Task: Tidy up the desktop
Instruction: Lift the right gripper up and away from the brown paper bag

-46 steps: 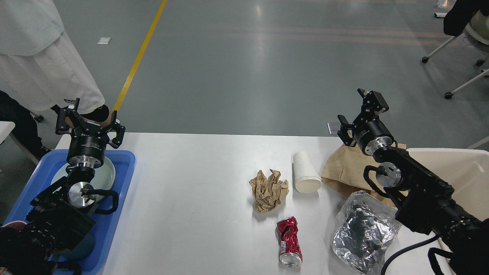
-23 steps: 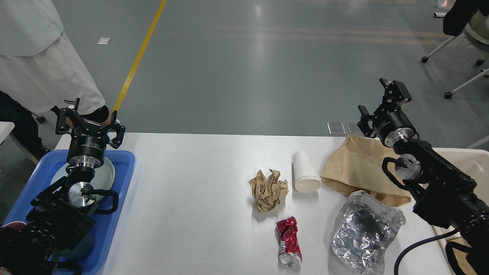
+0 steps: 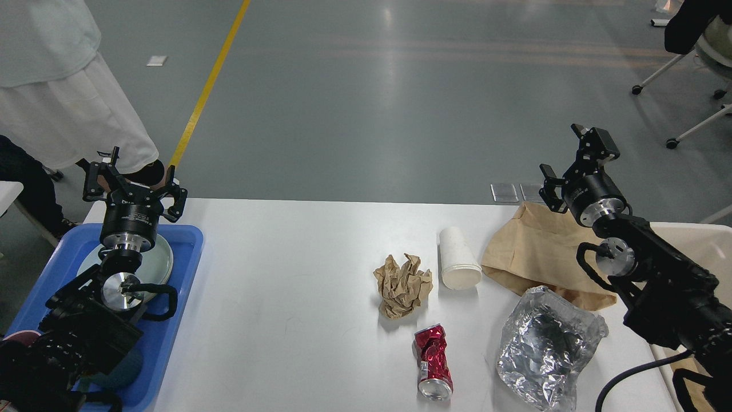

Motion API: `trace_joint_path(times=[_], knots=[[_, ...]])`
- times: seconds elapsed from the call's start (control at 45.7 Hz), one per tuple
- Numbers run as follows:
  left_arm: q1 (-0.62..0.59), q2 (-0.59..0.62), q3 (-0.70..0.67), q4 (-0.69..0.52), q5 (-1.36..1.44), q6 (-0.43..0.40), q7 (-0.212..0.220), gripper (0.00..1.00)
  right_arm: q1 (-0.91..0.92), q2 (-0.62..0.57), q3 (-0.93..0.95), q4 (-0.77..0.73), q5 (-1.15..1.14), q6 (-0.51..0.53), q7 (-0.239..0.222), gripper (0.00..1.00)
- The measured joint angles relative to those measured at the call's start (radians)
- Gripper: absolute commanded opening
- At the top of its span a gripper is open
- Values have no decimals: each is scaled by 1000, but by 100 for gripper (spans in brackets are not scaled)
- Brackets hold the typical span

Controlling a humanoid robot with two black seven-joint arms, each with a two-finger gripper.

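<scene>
The white desktop (image 3: 286, 274) holds litter on its right half: a crumpled brown paper ball (image 3: 402, 284), a white paper cup (image 3: 457, 258) lying on its side, a crushed red can (image 3: 432, 360), a crinkled silver foil bag (image 3: 546, 343) and a flat brown paper bag (image 3: 537, 252). My right gripper (image 3: 572, 161) is open and empty, raised above the far right edge beside the brown bag. My left gripper (image 3: 133, 177) is open and empty, held above the blue tray (image 3: 183, 252).
The blue tray at the left holds a pale plate (image 3: 163, 257). A beige bin (image 3: 695, 246) stands at the right edge. A person in white (image 3: 63, 86) stands past the far left corner. Office chairs (image 3: 697, 57) are far right.
My right arm has moved slightly to the right and up, uncovering more of the brown paper bag and the foil bag. The left arm has not moved.
</scene>
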Motion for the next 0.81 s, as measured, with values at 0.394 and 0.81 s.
trace_joint_path(times=[0.394,0.81], knots=[[0,0,0,1,0,0,0,96,4,-19,-1,0,-2,2,0,100],[0,0,0,1,0,0,0,96,51,-28,-108,20,-30,11,-14,100]])
